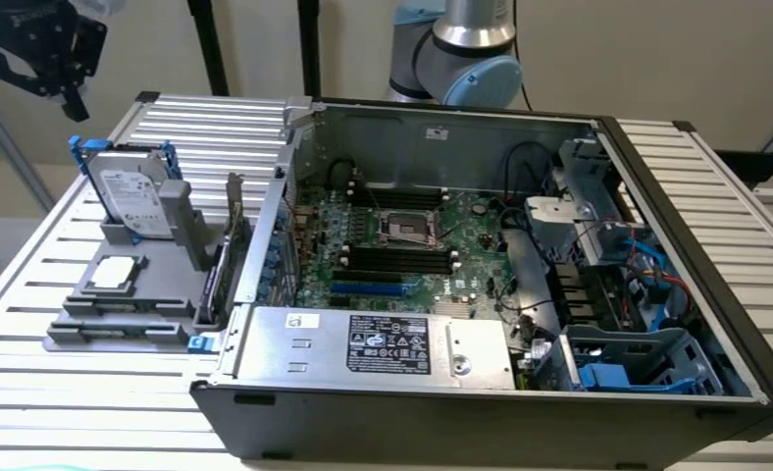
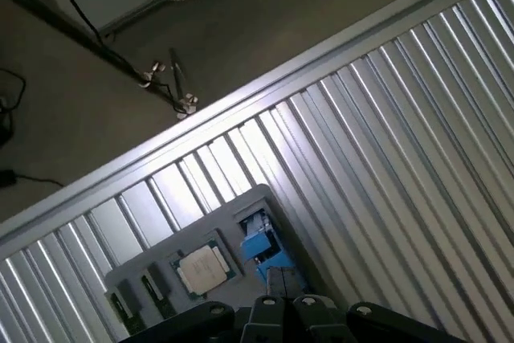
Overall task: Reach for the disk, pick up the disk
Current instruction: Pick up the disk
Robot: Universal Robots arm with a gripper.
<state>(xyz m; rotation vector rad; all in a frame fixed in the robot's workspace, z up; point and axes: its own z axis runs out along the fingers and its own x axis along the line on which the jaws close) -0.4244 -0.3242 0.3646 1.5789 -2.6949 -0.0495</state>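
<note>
- The jaws are fully shut, the two black fingers pressed together, and they hold nothing.
- In the exterior view the jaws hang high in the air, tips pointing down, above the far corner of the slatted metal bench [image 1: 46, 285].
- The disk [image 1: 125, 191] is below the jaws and a little toward the exterior view's right, well apart from them. It stands upright on its edge in a slot of the grey tray [image 1: 112, 329], and its white label faces the camera.
- A bright blue carrier frame runs around the disk and sticks out at its upper corners.
- In the wrist view the blue top edge of the disk [image 2: 259, 240] shows just beyond the fingertips, low down on the grey tray [image 2: 241, 202].
- A square processor chip [image 1: 115, 273] lies flat on the same tray, farther from the jaws than the disk; in the wrist view the chip [image 2: 201, 269] is beside the disk.
- An open computer case [image 1: 360, 432] lies on the bench, far from the jaws toward the exterior view's right, with the motherboard [image 1: 413, 235] uncovered and a power supply [image 1: 386, 343] at its near side.
</note>
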